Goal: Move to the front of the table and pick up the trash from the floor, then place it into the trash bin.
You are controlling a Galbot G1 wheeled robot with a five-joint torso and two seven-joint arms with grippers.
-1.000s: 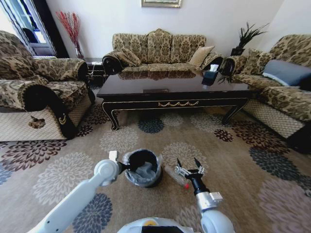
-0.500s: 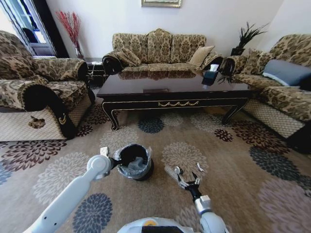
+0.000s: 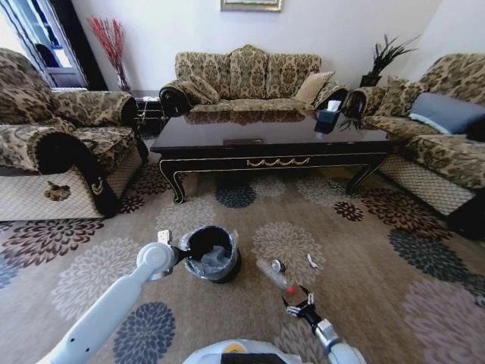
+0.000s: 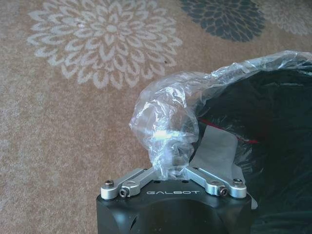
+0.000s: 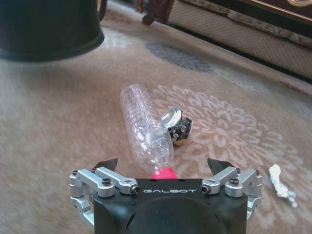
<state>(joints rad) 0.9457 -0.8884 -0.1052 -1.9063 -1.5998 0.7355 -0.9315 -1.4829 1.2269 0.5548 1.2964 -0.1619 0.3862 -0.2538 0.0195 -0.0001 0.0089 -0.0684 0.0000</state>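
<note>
Here my right tool (image 5: 163,168) sits low over the carpet (image 3: 364,250), jaws spread wide, with the red cap of the clear plastic bottle (image 5: 145,127) just between them. The bottle lies on its side, a small round bit (image 5: 176,127) touching it and a crumpled white paper piece (image 5: 282,184) off to the right. My left tool (image 4: 171,168) pinches the clear bag (image 4: 165,122) at the near-left rim of the black trash bin (image 3: 211,254). The dark wooden coffee table (image 3: 273,140) stands beyond.
</note>
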